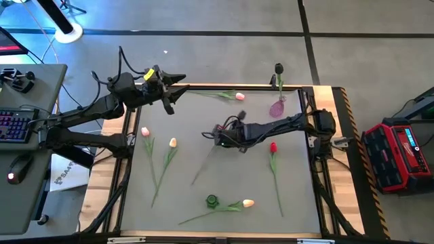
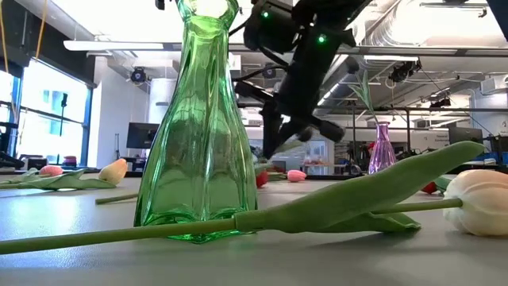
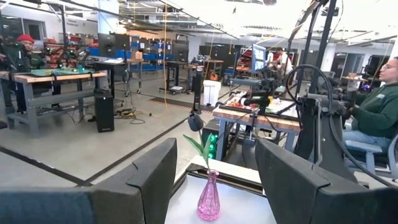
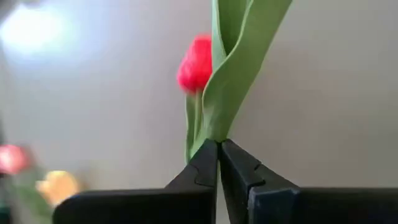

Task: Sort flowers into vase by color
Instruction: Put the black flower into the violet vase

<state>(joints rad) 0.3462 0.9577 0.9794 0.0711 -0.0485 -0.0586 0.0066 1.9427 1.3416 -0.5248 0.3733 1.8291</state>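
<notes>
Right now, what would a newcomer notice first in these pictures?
The right pincer, over the table's middle, is shut on a red tulip by its green leaf. A green glass vase towers at the near edge, and a pink vase stands at the far edge.

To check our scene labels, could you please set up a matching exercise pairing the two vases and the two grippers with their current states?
1 pink vase
2 green vase
3 left gripper
4 right gripper

A shut on a green tulip stem
B open, empty
C holds a dark tulip
D beside a lying cream tulip

Pairs: 1-C, 2-D, 3-B, 4-A
</notes>
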